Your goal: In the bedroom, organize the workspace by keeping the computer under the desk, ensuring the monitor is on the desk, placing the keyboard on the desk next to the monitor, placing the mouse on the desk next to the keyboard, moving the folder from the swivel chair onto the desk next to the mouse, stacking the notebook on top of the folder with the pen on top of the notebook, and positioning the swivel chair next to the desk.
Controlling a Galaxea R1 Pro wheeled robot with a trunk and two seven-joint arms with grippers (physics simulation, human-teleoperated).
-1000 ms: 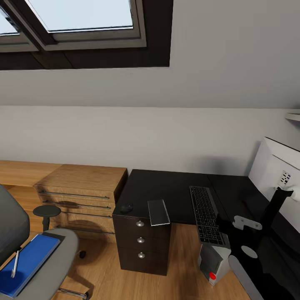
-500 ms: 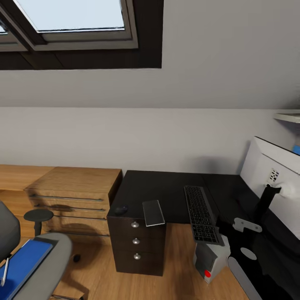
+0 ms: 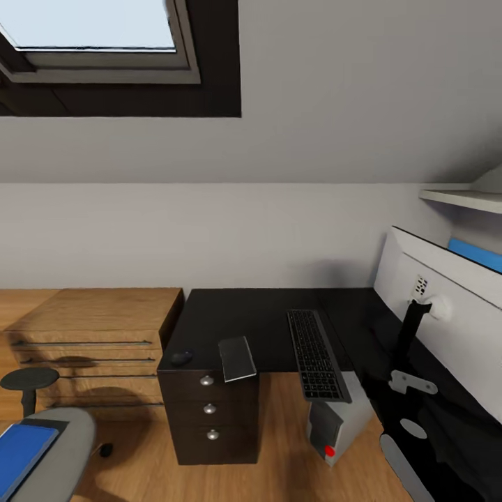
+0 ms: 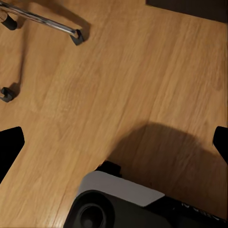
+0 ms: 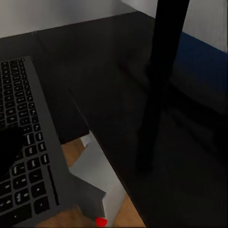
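Observation:
The black desk (image 3: 244, 310) carries the keyboard (image 3: 315, 354), the dark mouse (image 3: 182, 358) and the light-grey notebook (image 3: 237, 358), which overhangs the front edge. At the right stands the monitor (image 3: 436, 307), white back toward me. The computer (image 3: 335, 424) sits on the floor under the keyboard's near end. The swivel chair (image 3: 59, 446) holds the blue folder (image 3: 19, 457) at the lower left. The pen is out of view. My left gripper (image 4: 114, 142) hangs open over the floor. My right gripper (image 5: 114, 142) is open over the keyboard (image 5: 23, 156) and computer (image 5: 95, 190).
Low light-wood shelving (image 3: 90, 328) adjoins the desk's left end beside the black drawer unit (image 3: 209, 418). A wall shelf (image 3: 464, 199) hangs over the monitor. The chair's chrome leg (image 4: 47, 21) and a caster (image 4: 5, 93) lie on the wood floor (image 4: 118, 80) near my base (image 4: 118, 199).
The head view has swung to the right: desk, keyboard and computer shifted left in frame, more of the monitor shows, and most of the chair and the pen left the view.

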